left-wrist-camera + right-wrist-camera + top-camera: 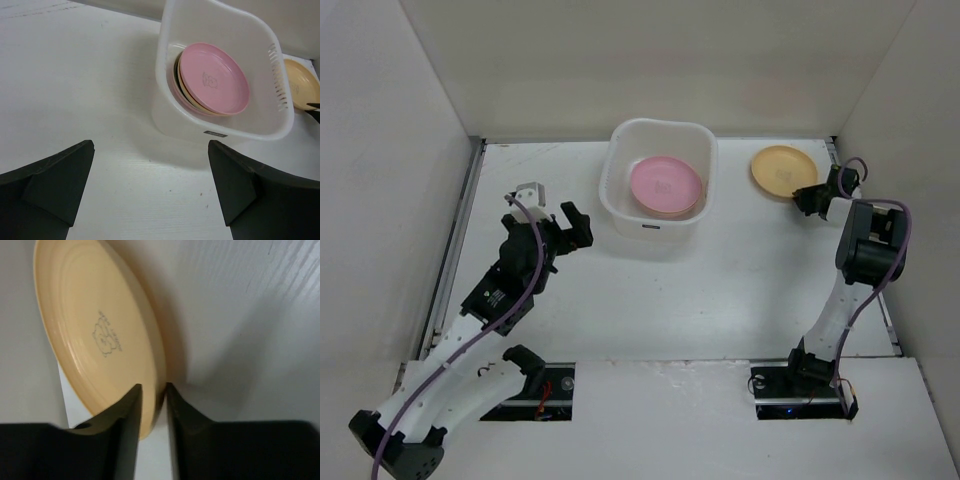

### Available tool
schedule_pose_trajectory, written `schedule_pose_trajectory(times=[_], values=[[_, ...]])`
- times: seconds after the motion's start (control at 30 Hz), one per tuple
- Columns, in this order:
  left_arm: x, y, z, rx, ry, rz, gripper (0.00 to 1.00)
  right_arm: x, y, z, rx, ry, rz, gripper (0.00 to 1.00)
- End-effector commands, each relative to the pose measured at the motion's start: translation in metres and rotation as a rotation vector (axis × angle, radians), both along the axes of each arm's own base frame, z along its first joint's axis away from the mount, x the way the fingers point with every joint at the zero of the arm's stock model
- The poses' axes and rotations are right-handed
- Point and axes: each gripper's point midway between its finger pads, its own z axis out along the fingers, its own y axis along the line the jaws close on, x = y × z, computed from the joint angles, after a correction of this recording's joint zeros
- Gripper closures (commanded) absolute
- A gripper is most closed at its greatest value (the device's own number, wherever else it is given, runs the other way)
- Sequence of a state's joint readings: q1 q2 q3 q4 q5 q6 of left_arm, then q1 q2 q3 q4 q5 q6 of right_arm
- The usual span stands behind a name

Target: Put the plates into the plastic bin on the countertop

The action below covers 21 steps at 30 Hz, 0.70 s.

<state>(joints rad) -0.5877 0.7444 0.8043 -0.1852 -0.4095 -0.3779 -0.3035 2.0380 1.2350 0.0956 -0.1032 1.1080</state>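
Observation:
The white plastic bin (616, 196) stands at the back middle of the countertop (720, 290). It holds a stack of plates with a pink plate (665, 185) on top; the left wrist view shows the bin (220, 134), the pink plate (214, 78) and yellow and dark-rimmed plates under it. A yellow-orange plate (780, 170) lies at the back right. My right gripper (810, 197) is shut on its near rim; the right wrist view shows the fingers (131, 410) pinching the plate's (95, 330) edge. My left gripper (572, 228) is open and empty, left of the bin.
White walls bound the countertop on the left, back and right. The right arm stands close to the right wall (910, 150). A metal strip (455, 250) runs along the left edge.

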Motion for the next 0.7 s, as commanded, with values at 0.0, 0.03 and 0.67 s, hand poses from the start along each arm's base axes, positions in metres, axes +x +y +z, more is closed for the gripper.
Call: schedule_pose_trajectory(times=[0.0,0.03,0.67], values=[[-0.012,0.02,-0.007,0.018,0.026,0.053,0.0,0.011,-0.001,0.002,0.024,0.001,-0.008,0.78],[-0.014,0.022,-0.008,0.018,0.025,0.057,0.0,0.012,0.001,-0.001,0.032,0.004,-0.006,0.85],[-0.033,0.041,-0.032,-0.026,0.05,0.107,0.0,-0.041,0.212,0.25,-0.218,-0.609,0.487,0.99]])
